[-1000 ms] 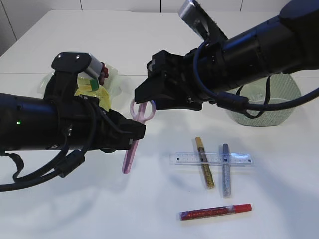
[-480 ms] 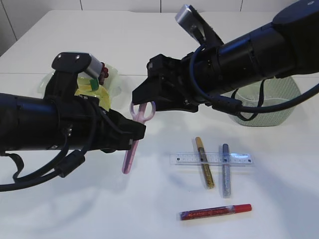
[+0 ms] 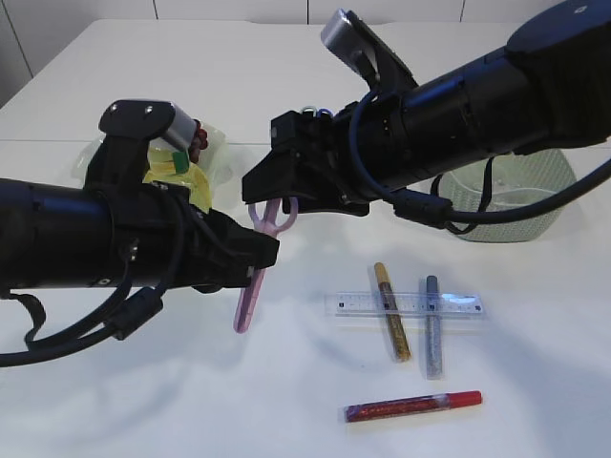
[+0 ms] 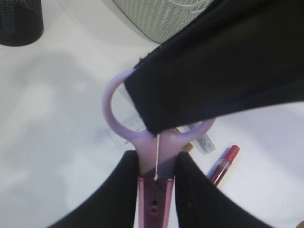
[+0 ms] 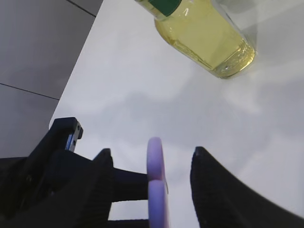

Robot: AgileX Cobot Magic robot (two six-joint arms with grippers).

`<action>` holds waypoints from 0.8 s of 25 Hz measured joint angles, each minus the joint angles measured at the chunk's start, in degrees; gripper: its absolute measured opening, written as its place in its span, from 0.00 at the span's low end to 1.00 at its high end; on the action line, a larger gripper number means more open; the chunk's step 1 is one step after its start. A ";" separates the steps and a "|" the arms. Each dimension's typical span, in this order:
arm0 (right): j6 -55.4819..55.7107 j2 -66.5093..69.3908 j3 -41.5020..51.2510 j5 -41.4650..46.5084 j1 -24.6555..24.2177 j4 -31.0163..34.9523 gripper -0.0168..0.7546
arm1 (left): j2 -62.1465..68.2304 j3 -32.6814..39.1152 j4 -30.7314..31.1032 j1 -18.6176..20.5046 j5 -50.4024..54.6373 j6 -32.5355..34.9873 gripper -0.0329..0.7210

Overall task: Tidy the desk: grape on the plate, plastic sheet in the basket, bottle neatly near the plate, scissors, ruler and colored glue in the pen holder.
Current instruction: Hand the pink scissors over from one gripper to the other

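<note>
The scissors (image 3: 256,272) are seen held off the white desk (image 3: 191,401), pale lilac all over, plastic handle loops uppermost and the sheathed blade end angled down. In the left wrist view they (image 4: 154,161) are clamped just below the loops between the left gripper's (image 3: 256,262) dark fingers (image 4: 194,194), narrowly set around the shank. The right gripper (image 5: 149,166) is positioned at the handle end, its fingers (image 5: 209,185) spread wide on either side of a loop (image 5: 156,175), apart from it. Beyond, a bottle (image 5: 204,35) of yellow liquid with a green label is seen lying on the desk; no lettering can be read. A clear ruler (image 3: 406,304) is marked with fine graduations, too small to read.
</note>
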 joint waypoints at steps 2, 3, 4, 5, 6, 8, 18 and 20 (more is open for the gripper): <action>0.00 0.22 0.00 0.00 0.00 0.00 0.56 | 0.00 0.00 0.00 0.00 0.00 0.00 0.26; -0.10 0.47 0.00 0.10 0.00 0.00 0.56 | 0.00 0.00 0.00 0.00 0.00 0.00 0.26; -0.10 0.71 0.00 0.39 0.00 0.00 0.56 | 0.00 0.00 0.00 0.00 0.00 0.00 0.26; -0.10 1.07 0.00 0.51 0.00 0.00 0.56 | 0.00 0.00 0.00 0.00 0.00 0.00 0.26; -0.10 1.20 0.00 0.53 0.00 0.00 0.55 | 0.00 0.00 0.00 0.00 0.00 0.00 0.26; -0.10 1.32 0.00 0.63 0.00 0.00 0.52 | 0.00 0.00 0.00 0.00 0.00 0.00 0.26; -0.22 1.32 0.00 1.80 0.00 -0.59 0.25 | 0.00 0.00 0.00 0.00 0.00 0.00 0.26; -0.34 1.32 0.00 1.93 0.00 -0.87 0.17 | 0.00 0.00 0.00 0.00 0.00 0.00 0.26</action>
